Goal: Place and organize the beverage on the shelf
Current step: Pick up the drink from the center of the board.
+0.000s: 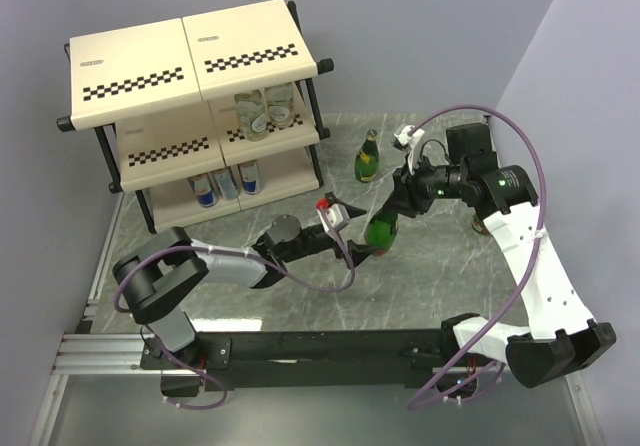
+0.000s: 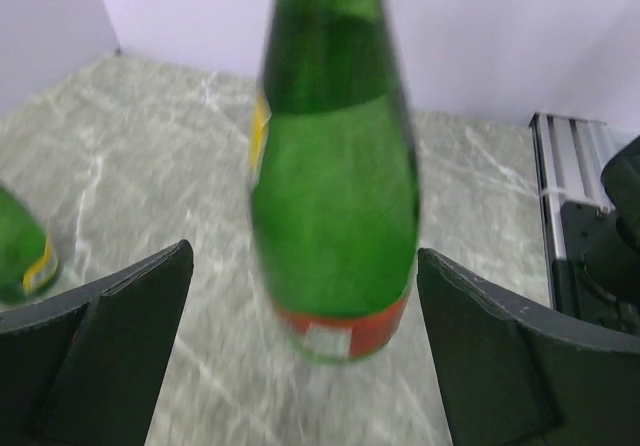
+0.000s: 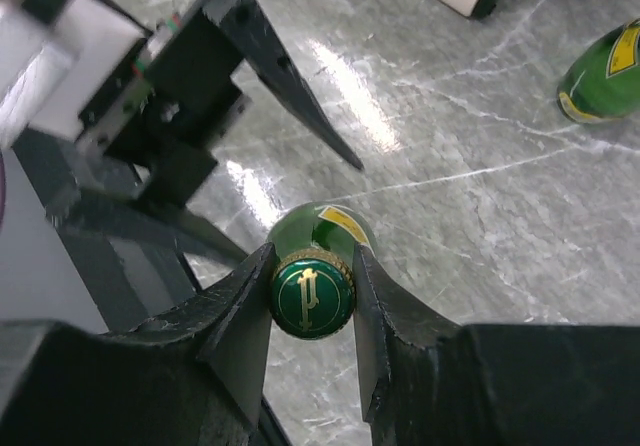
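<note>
Pinching the cap of a green glass bottle (image 3: 318, 256) between the jaws of my right gripper (image 3: 312, 301), I am holding it roughly upright over the marble table (image 1: 460, 266). Its body hangs just ahead of the wide-spread, empty fingers of my left gripper (image 2: 305, 256). A lower grip would, I judge, carry it more steadily to the shelf (image 1: 150, 66), well apart at far left.

place: robotics lab | cues: bare lilac walls (image 1: 400, 26), marble-look table (image 1: 450, 266), aluminium mounting rail (image 1: 100, 351)
</note>
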### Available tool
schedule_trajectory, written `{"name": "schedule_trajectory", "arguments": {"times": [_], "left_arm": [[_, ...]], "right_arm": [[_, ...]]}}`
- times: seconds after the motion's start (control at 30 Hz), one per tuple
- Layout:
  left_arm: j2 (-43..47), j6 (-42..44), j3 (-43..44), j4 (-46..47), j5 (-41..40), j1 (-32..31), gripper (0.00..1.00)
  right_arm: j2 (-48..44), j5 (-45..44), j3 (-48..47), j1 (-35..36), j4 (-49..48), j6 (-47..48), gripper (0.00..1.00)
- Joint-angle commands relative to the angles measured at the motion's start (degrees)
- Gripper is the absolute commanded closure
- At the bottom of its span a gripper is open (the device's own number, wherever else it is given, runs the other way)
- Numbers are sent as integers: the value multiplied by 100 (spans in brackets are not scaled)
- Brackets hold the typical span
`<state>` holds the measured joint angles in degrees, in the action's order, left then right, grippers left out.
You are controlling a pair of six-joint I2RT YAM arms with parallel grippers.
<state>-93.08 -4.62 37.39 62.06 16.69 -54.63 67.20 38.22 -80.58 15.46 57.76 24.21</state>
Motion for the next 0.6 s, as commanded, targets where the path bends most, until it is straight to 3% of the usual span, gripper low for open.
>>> {"name": "schedule_trajectory", "arguments": {"times": [0.0,0.57], "left_arm": [[-210,207,566,966,71,-127,1],[-747,401,1051,922,-184,-276,1]], "right_arm": [[-23,379,-450,71,-388,-364,100],[-49,406,-705,97,-634,-759,100]]}}
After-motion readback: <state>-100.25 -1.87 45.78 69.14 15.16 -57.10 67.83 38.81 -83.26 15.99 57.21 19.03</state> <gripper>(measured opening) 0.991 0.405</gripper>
